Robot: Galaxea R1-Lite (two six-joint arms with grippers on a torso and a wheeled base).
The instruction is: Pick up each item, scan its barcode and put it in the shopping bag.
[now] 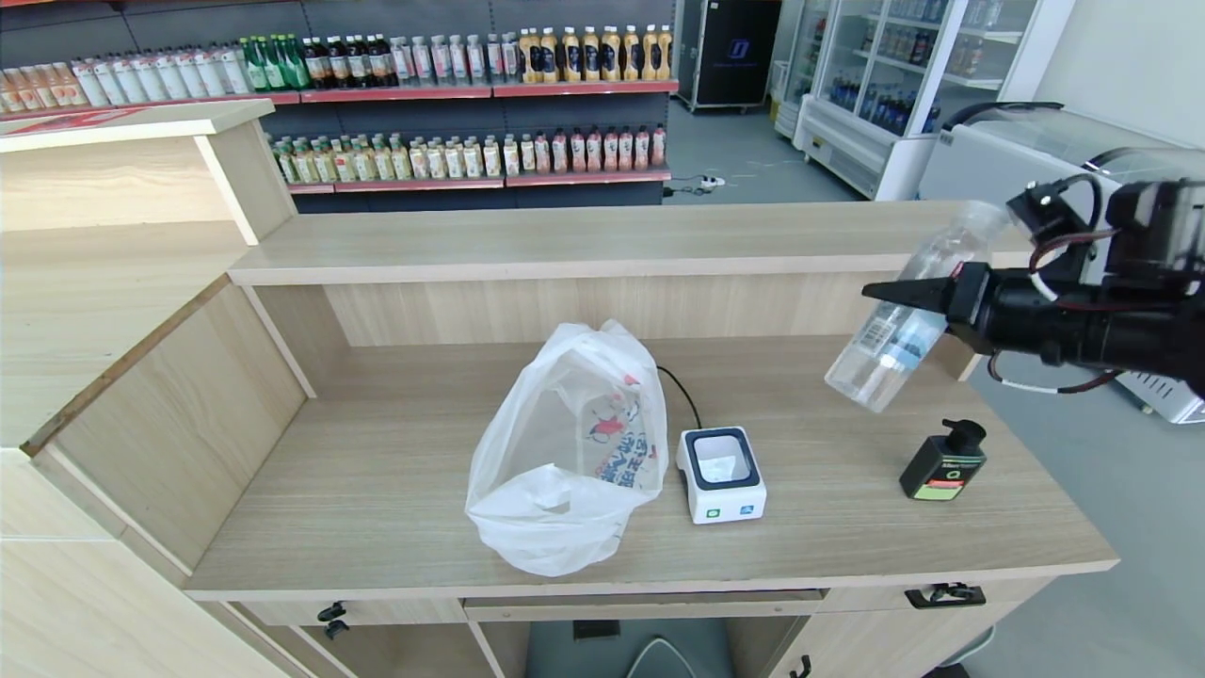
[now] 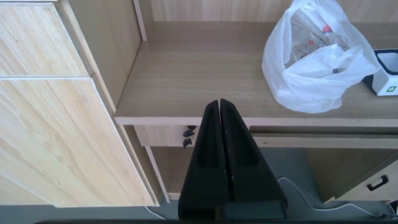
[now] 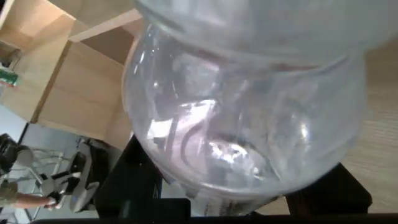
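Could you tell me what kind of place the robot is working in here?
Most likely a convenience store checkout: a light wooden counter carries a white box-shaped barcode scanner and a translucent white plastic shopping bag, with red-edged shelves of bottled drinks and glass-door fridges behind.

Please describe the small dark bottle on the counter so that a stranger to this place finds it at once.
Look at the wooden counter. Past the white bag and the white scanner, near the counter's right end, stands the bottle. It alone is dark, with a black pump top.
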